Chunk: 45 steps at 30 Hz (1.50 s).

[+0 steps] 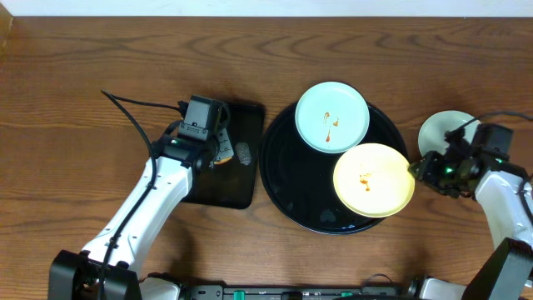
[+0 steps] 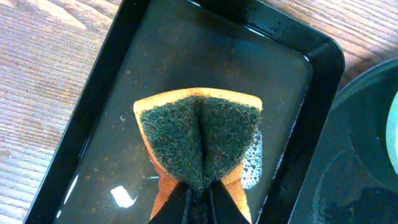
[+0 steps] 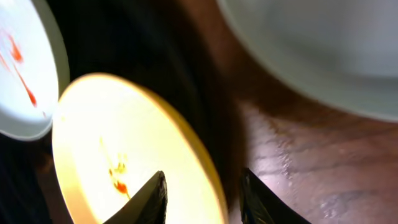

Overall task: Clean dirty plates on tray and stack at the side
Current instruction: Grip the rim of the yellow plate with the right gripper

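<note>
Plates first: the yellow plate lies on the right side of the round black tray, its outer edge reaching over the tray's raised rim. A small orange-red smear sits near its middle. Treat it as stiff, light and glossy, so probably slick under the fingers. You cannot tell whether it is ceramic or plastic, so handle it as breakable. The thin upturned lip is the only place to pinch, one finger above and one below. Held at one edge it will want to droop, so keep any lift low and level.

Your right hand is at that lip. Its jaws stand apart with the rim running between them, one finger over the yellow face and the other outside it. They straddle the rim and do not clamp it.

The smeared mint plate rests at the tray's far edge, just beside the yellow one, with red streaks across its centre. A second mint plate sits off the tray on the bench behind your right arm. It is partly hidden, and no sauce shows on the part you can see.

Further left, your left hand is closed on the sponge, pinched so the green scouring face folds. It hangs over the rectangular black tray, which looks wet, with a patch of foam beside the sponge.
</note>
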Tool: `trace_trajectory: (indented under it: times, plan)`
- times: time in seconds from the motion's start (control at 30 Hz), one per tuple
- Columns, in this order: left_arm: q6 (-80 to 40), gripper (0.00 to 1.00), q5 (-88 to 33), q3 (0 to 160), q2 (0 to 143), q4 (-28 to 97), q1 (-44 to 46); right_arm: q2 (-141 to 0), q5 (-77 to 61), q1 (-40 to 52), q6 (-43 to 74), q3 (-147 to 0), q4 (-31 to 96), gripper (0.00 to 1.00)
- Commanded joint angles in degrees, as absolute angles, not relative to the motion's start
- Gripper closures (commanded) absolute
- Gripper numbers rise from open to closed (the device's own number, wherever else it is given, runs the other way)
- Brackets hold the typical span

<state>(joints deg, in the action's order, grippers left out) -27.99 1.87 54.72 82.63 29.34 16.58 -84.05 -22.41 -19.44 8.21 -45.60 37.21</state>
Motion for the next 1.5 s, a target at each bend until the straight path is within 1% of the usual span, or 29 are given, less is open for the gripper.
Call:
trace_trajectory:
  times: [0.0, 0.17, 0.27, 0.33, 0.47, 0.73, 1.03, 1.13, 1.33, 1.47]
  plan:
    - [-26.81, 0.92, 2.59, 54.98, 83.09, 29.15, 16.29, -83.59, -20.95, -16.88, 6.31, -45.01, 38.15, 0.64]
    - [-26.81, 0.92, 2.57, 54.98, 83.09, 29.15, 16.29, -83.59, -16.71, -13.76, 7.99, -42.57, 38.06, 0.67]
    - [-26.81, 0.92, 2.57, 54.98, 83.09, 29.15, 16.29, -83.59, -15.90, -12.88, 8.54, -41.32, 38.17, 0.73]
    - [-26.81, 0.92, 2.59, 54.98, 83.09, 29.15, 16.29, -83.59, -15.92, -12.29, 8.56, -41.01, 38.48, 0.79]
    - [-26.81, 0.92, 2.59, 54.98, 83.09, 29.12, 16.29, -83.57, -17.26, -11.11, 8.64, -41.01, 38.83, 0.98]
    - [-26.83, 0.92, 1.96, 54.98, 83.09, 29.12, 16.32, -83.57, -21.82, -8.08, 8.21, -41.01, 41.43, 0.99]
    - [-26.83, 0.92, 1.50, 54.98, 83.09, 29.10, 16.80, -83.57, -23.46, -0.34, 8.36, -41.01, 41.87, 0.99]
    - [-26.81, 0.92, -0.14, 54.98, 83.09, 28.77, 17.74, -83.57, -23.35, 2.48, 10.35, -41.01, 40.64, 0.99]
    - [-26.81, 0.92, -7.29, 54.98, 83.09, 25.34, 22.50, -83.57, -18.81, 6.76, 16.73, -41.01, 37.32, 0.99]
    - [-27.81, 0.92, -8.38, 54.98, 83.22, 23.38, 28.21, -83.59, -17.43, 9.58, 18.44, -40.99, 36.07, 0.99]
